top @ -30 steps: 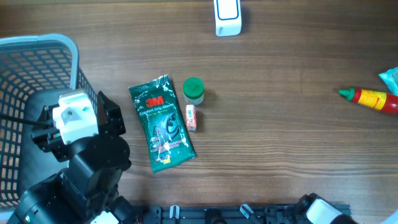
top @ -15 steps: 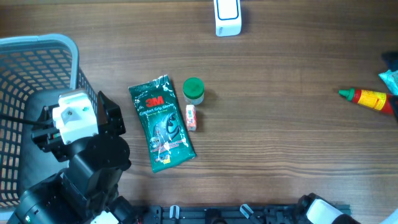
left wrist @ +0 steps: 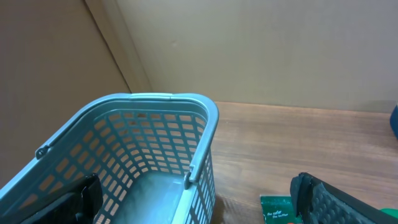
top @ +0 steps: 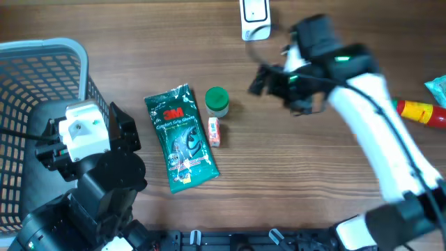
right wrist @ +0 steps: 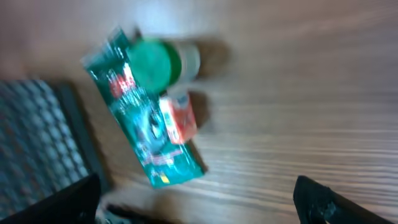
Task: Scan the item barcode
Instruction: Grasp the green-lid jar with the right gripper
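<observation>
1. A brown wooden table (top: 313, 174) is seen from overhead, with a blue-grey plastic mesh basket (top: 42, 70) at its left end.
2. The left gripper (left wrist: 196, 196) is held above the basket's right rim; its two dark fingers are spread wide and nothing is held between them.
3. The right gripper (right wrist: 196, 190) is reached out over the middle of the table, with its fingers spread wide at both lower corners of the wrist view and nothing between them.
4. A green foil glove packet (top: 180, 137) lies flat near the table's middle, printed side up.
5. A green-lidded clear jar (top: 217, 101) stands upright just beside the packet's upper right corner.
6. A small orange-and-white box (top: 214, 131) lies just below the jar, close against the packet's right edge.
7. A white plastic scanner block (top: 254, 19) is placed at the far edge, well apart from the three items.
8. In the overhead view the right gripper is found to the right of the jar and below the scanner block, touching neither.
9. A red squeeze bottle with a yellow label (top: 418, 110) lies at the right end, partly hidden behind the right arm, near a teal packet (top: 437, 87).
</observation>
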